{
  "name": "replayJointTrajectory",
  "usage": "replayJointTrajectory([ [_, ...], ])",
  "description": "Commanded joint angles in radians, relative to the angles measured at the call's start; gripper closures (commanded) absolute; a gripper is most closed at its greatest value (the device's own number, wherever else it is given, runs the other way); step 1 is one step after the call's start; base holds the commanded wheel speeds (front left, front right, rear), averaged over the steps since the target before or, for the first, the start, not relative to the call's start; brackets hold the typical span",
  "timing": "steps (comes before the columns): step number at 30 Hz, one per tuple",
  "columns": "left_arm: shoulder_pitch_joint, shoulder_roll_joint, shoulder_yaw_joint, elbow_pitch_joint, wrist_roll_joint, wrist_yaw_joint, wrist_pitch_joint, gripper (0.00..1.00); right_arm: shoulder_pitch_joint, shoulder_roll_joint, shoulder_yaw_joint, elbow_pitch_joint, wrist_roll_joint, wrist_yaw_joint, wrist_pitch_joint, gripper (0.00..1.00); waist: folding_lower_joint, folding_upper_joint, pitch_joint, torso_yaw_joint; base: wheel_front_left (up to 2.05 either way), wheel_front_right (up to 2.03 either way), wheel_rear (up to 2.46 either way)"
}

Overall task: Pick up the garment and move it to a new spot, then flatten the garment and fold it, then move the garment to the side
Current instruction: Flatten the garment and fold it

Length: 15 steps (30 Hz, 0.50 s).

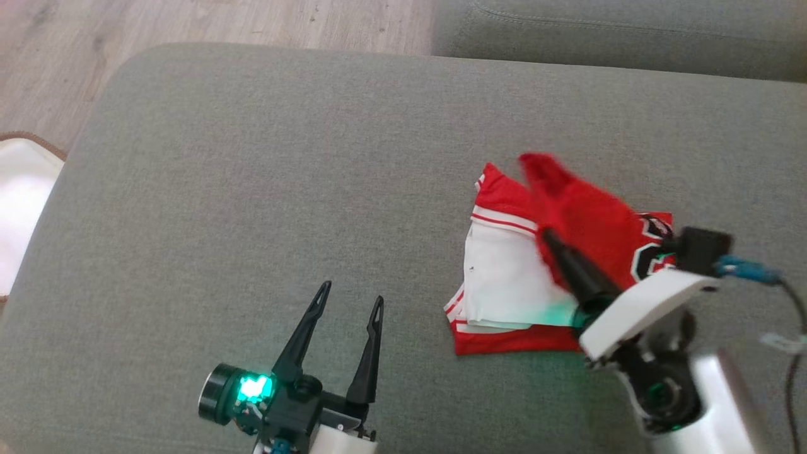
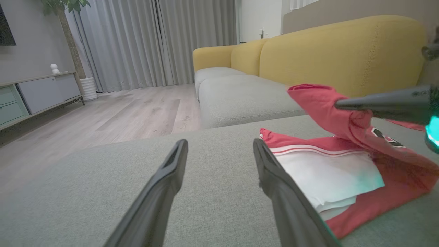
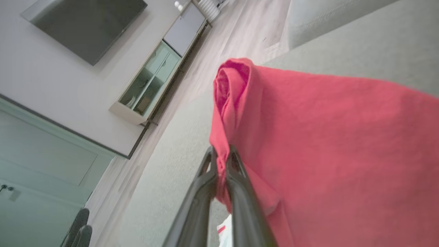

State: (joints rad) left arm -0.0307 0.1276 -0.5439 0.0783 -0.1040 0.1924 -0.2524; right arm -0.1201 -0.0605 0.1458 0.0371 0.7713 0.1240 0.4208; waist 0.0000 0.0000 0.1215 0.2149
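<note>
Cushion first since it's the biggest thing going: a wide grey seat pad that's basically the workbench under both arms. Way out past the left gripper's fingertips there's a yellow sofa and some wood floor, none of it in play.

Next down is the garment, a red and white jersey-type thing. It's on the cushion directly under and ahead of the right gripper, and off to the right of the left one. Most of it lies flat in a partly folded pile with the white inside showing, but one red flap is lifted clear of the pile.

That flap is up because the right gripper has its fingers pinched tight on a bunched red edge, and the cloth drapes from the tips back down to the pile. My read is it's mid-fold: grab only the edge, let the rest sit on the cushion as an anchor, then carry the flap over the white part. Bunched like that, it may land wrinkled.

The left gripper has its fingers spread wide with nothing between them, low over bare cushion. I'm guessing it's parked out of the way, ready to pin or smooth.
</note>
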Motion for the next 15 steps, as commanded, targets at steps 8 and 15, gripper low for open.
replayJointTrajectory([
  [8, -0.005, -0.022, 0.060, -0.023, 0.014, -0.007, -0.009, 0.00, -0.075, 0.010, 0.190, 0.103, 0.042, 0.007, -0.058, 0.00, 0.0000, 0.0000, 0.006, 0.015, 0.00, 0.00, 0.00],
  [15, 0.008, -0.028, 0.085, -0.019, 0.015, -0.013, -0.009, 0.00, -0.087, 0.000, 0.196, 0.109, 0.011, 0.007, -0.174, 0.00, 0.0000, 0.0000, -0.022, 0.002, 0.00, 0.00, 0.00],
])
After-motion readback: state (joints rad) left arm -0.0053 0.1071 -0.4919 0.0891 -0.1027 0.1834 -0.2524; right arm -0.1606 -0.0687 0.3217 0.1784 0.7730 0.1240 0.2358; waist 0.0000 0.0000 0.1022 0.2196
